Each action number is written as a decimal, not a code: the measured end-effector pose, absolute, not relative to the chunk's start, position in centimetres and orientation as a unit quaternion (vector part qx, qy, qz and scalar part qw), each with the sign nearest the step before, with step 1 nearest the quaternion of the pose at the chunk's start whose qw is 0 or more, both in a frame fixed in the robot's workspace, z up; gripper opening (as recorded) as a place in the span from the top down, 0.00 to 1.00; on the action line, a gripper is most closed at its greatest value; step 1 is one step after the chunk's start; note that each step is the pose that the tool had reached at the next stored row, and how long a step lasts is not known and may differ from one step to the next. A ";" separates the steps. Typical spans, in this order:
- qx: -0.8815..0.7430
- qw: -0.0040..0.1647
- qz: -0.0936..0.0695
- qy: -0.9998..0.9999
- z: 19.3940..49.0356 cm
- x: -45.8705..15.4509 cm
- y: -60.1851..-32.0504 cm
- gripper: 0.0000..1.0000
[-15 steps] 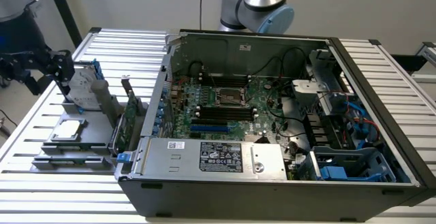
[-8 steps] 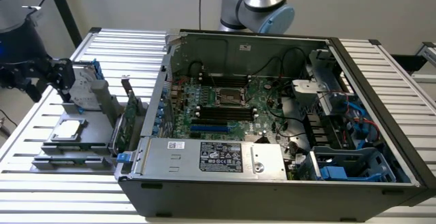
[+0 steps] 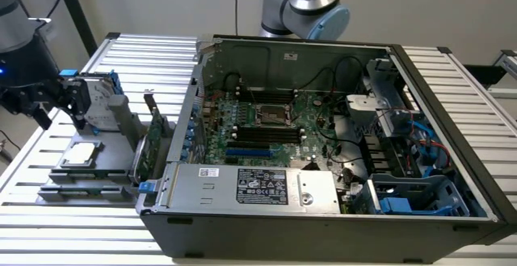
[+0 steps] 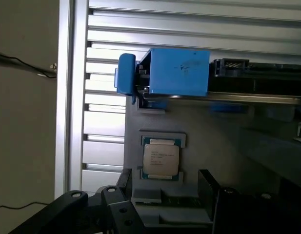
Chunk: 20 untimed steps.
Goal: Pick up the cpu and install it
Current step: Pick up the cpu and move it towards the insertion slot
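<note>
The small, flat, square cpu with a silvery-grey metal top (image 4: 161, 160) is seated in a recess of the grey plastic holder (image 4: 216, 141), beside the open black computer case (image 3: 323, 236). The black gripper (image 4: 165, 184) is poised over it, jaws spread and empty. A centred, level descent is judged best, so that opposite edges are clasped evenly.

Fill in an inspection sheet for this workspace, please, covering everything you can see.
Surface: slatted metal table, carrying an open case and a grey fixture.
Job's things: cpu flat in the fixture; socket on the board looks vacant.
Clutter: hard drive and green card standing in the fixture.
Gripper: fingers open, above the cpu, apart from it.
Cables: black cables and blue ones inside the case.
Surroundings: second arm behind the case; pale wall.
</note>
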<state>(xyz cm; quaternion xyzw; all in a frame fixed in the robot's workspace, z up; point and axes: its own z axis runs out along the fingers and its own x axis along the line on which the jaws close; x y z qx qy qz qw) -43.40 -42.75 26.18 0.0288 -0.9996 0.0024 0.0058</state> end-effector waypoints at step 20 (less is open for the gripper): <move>0.027 0.005 -0.006 -1.000 22.5 -43.3 -43.6 0.35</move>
